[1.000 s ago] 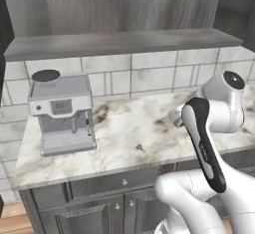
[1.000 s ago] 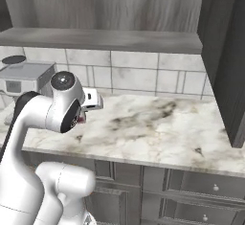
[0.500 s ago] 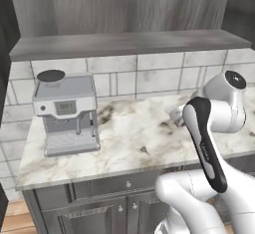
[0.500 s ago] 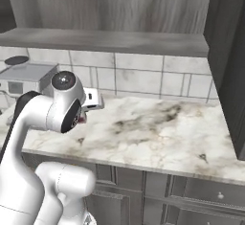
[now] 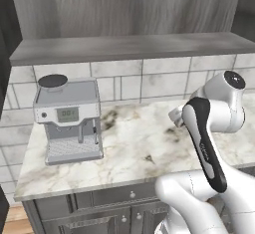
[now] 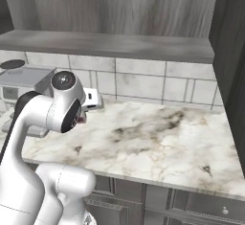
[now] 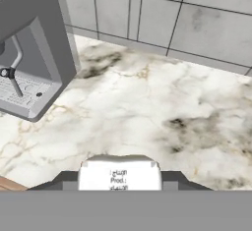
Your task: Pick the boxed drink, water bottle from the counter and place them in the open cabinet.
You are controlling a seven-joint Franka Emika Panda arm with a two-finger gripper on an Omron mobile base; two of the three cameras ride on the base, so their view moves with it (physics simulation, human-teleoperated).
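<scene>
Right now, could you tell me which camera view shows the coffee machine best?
The left base view: the whole coffee machine stands on the counter, front panel and drip tray clear. The right base view catches its top at the left edge, behind the arm; the hand view cuts off its upper part.

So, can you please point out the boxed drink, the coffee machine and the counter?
boxed drink point(image 7: 119, 175): hand view, its white printed top face.
coffee machine point(image 5: 69, 123): left base view, its grey front panel.
counter point(image 6: 158, 140): right base view, bare marble surface.

Small dark print is seen on the white carton point(image 7: 119, 176) between the claw's tips; only "Prod." is faintly legible. The coffee machine's display point(image 5: 66, 114) is unreadable.
</scene>
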